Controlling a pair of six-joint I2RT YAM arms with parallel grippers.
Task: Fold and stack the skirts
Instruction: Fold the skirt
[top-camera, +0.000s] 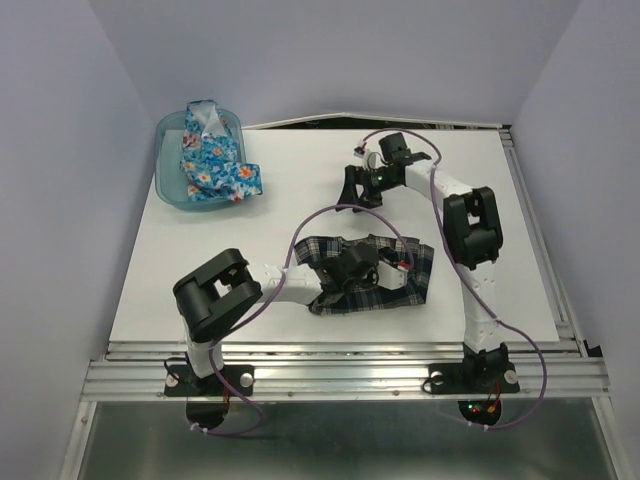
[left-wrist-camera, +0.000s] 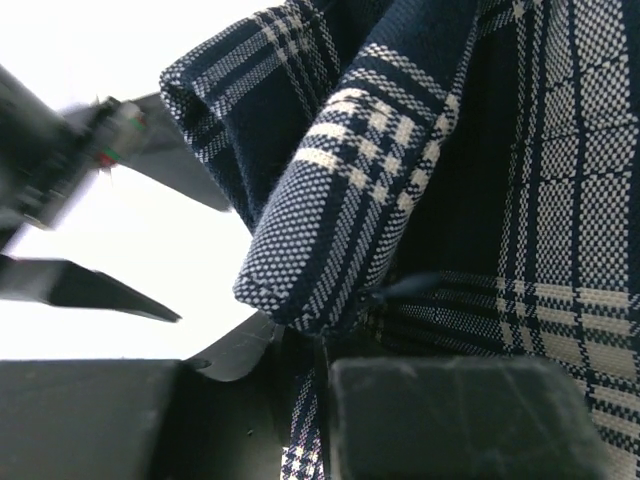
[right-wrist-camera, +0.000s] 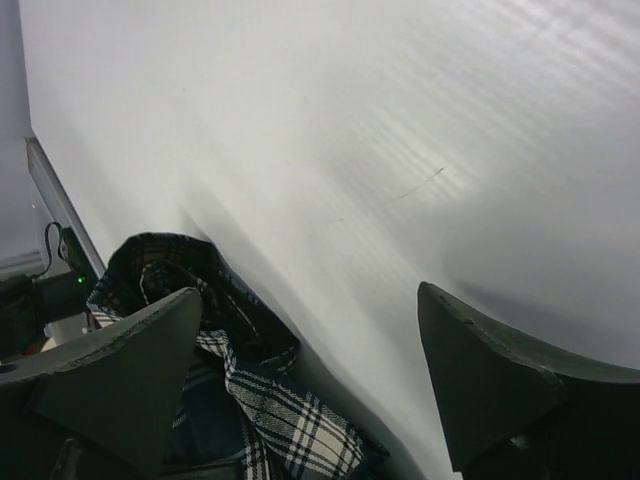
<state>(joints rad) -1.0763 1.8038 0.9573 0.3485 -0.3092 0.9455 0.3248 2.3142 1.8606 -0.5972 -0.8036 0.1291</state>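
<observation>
1. The floral skirt (top-camera: 212, 160) lies crumpled in the teal bin (top-camera: 166, 170) at the table's far left, with one end spilling over the bin's right rim. Its long axis runs from far left to near right. It is unfolded, so that half of the job looks untouched.
2. The plaid skirt (top-camera: 408, 285) sits mid-table near the front edge. It is bunched, with its long axis running left to right, and I cannot tell which end is the waist. It is partly folded at best.
3. The left gripper (top-camera: 378, 265) rests on it, jaws slightly apart around a plaid fold. They pinch it.
4. The right gripper (top-camera: 362, 190) hovers wide open and empty over the bare table (top-camera: 500, 200), just beyond the plaid skirt. Nothing is stacked yet.
</observation>
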